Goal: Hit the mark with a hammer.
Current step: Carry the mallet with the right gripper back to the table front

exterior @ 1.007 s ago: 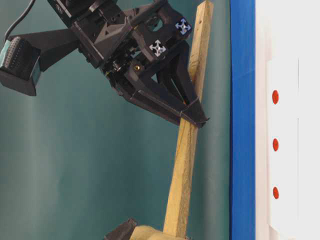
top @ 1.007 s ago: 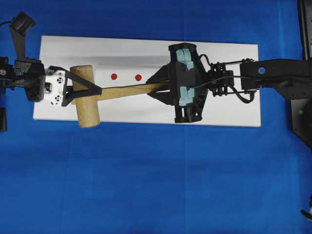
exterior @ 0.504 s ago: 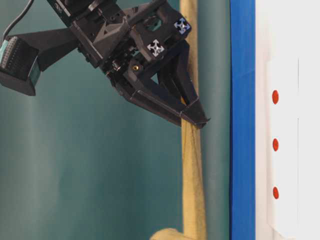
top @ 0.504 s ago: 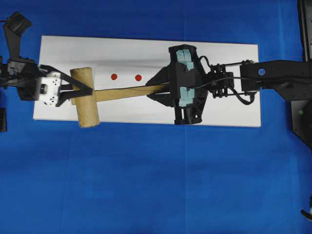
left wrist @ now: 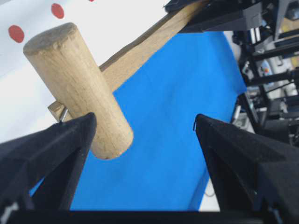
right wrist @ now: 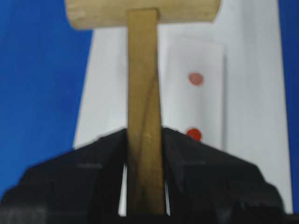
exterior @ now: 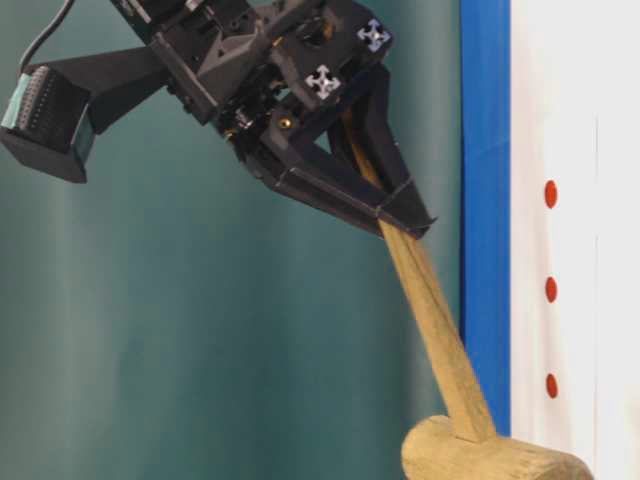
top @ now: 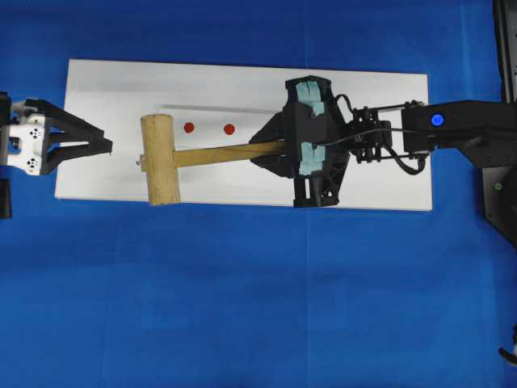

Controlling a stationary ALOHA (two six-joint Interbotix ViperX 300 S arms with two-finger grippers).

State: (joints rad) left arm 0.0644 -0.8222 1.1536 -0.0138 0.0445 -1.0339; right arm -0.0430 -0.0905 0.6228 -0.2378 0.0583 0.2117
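one mallet held over a white board, one gripper clamped and one spread

a blue cloth [top: 242,307] covered the table, and one white board [top: 380,105] lay flat on it. a narrow white strip [right wrist: 210,84] sat on the board carrying red dots; the table-level view showed three in a row, with the mark [exterior: 551,290] in the middle, while the overhead view showed only two, the third hidden there. one hammer [top: 161,159] was in the scene, its thick head raised over the left part of the board, beside the dots rather than over them, and its slim handle ran right into the right gripper [top: 271,151]. that gripper's jaws were pinched narrow on the handle, one on each side. the left gripper [top: 101,145] hung at the board's left edge, well apart from the hammer head, its two fingers [left wrist: 51,149] spread wide and holding nothing. two arms were in view in all.
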